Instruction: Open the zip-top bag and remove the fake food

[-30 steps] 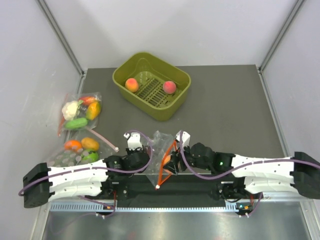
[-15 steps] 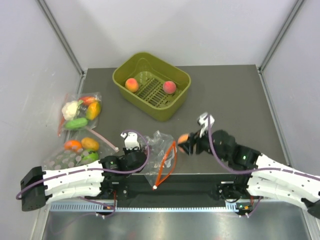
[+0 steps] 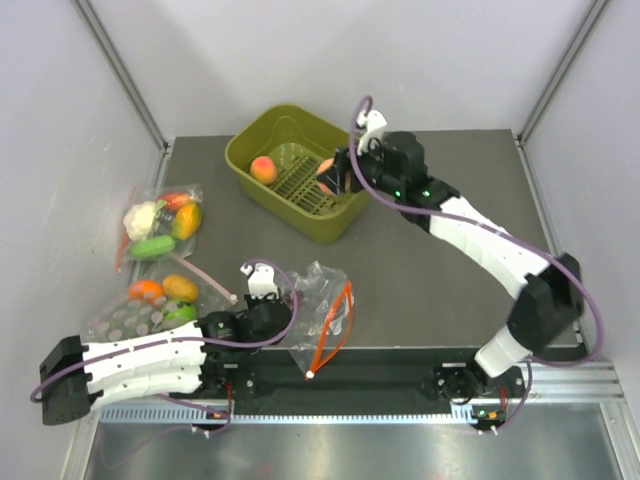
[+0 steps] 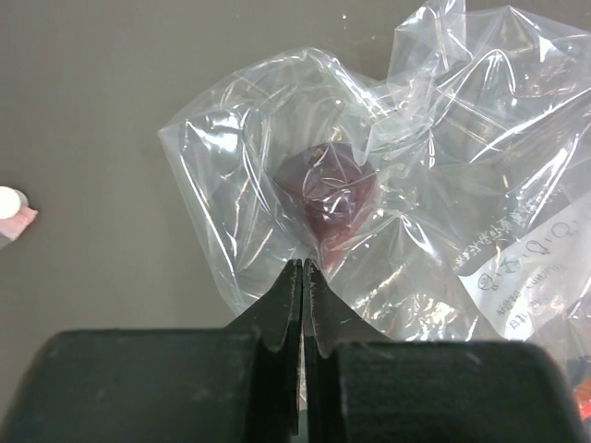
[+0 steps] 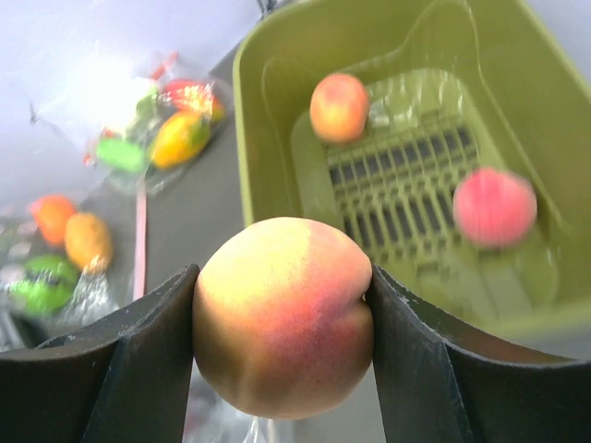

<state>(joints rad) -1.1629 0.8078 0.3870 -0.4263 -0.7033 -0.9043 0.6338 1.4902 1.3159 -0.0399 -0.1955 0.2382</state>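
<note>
The zip-top bag [image 3: 318, 300] lies crumpled near the table's front edge, its orange-red zip strip [image 3: 336, 325] hanging open. My left gripper [image 3: 287, 318] is shut on a fold of its clear plastic, which shows in the left wrist view [image 4: 304, 265]. A dark reddish shape [image 4: 328, 189] shows through the film there. My right gripper [image 3: 337, 172] is over the green basket [image 3: 330, 225], shut on a peach [image 5: 282, 314]. Two more peaches lie in the basket, one [image 5: 339, 106] on the left and one [image 5: 494, 205] on the right. Only the left one [image 3: 263, 168] is plain from above.
Two other clear bags of vegetables lie at the left: one with cauliflower and cucumber [image 3: 160, 225], one with orange and green pieces [image 3: 160, 298]. A pink stick with a white cap [image 3: 212, 282] lies beside them. Grey walls close in the table's sides.
My right gripper has left the bag's mouth with a peach and swung up over the green basket. The left gripper has kept its hold on the bag.
</note>
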